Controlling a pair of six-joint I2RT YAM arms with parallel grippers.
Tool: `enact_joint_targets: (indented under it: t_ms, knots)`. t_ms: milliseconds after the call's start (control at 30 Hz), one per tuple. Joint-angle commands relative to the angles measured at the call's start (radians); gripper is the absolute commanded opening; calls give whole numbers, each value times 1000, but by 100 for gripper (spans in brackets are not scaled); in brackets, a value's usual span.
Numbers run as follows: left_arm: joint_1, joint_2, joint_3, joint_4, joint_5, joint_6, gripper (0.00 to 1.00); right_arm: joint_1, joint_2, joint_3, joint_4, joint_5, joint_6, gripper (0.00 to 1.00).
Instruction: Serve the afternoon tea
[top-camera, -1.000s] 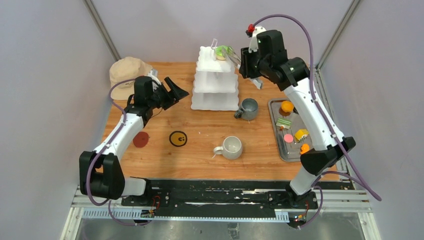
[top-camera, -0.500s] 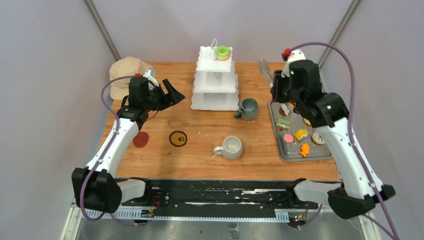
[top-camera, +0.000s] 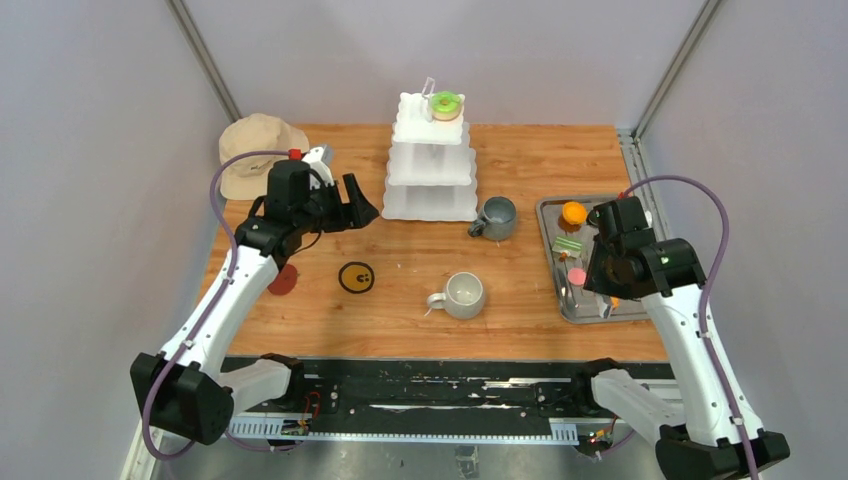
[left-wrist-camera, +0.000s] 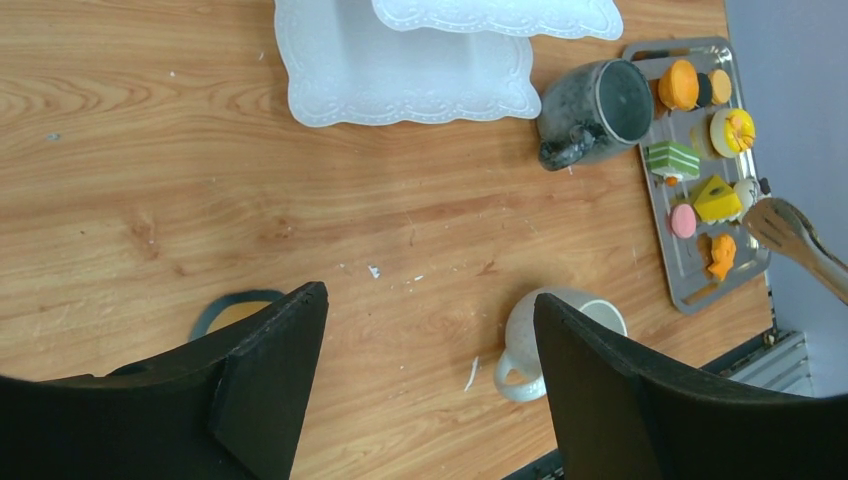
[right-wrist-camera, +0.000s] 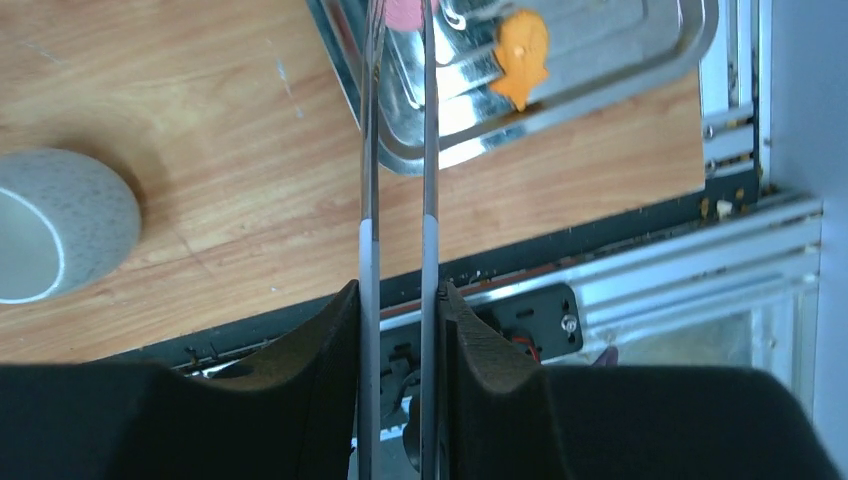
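From above, the donut (top-camera: 445, 103) sits on the top tier of the stand (top-camera: 432, 178) while other pastries (top-camera: 568, 245) lie in the steel tray (top-camera: 545, 215) beneath the right arm (top-camera: 690, 330), so fetching the next piece seems the step in hand; pale lilac walls (top-camera: 100, 150) enclose the wooden surface (top-camera: 400, 255). The left wrist view shows the left jaws wide apart, holding nothing, the dark mug (left-wrist-camera: 600, 100) and pale mug (left-wrist-camera: 520, 350) ahead. The right wrist view shows the right jaws clamped on tongs (right-wrist-camera: 429, 250), tips near the pink piece (right-wrist-camera: 403, 10); next they should straddle it, squeeze, lift.
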Motion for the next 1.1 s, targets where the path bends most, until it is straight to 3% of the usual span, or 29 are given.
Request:
enact_joint_targets:
  t_ms: [0,233,533,1067]
  knots:
    - [-6,-18,10,-7,-4,35,80,-58,-25,-19,-91,28,109,31]
    - [-7,-12,8,-4,-7,49,80,-153,-37,-51,-62,28,133,37]
    - [-8,17,17,-1,-21,55,80,-164,-11,-82,63,-9,137,39]
    - [-9,70,36,10,-17,64,81,-209,30,-132,139,-11,128,44]
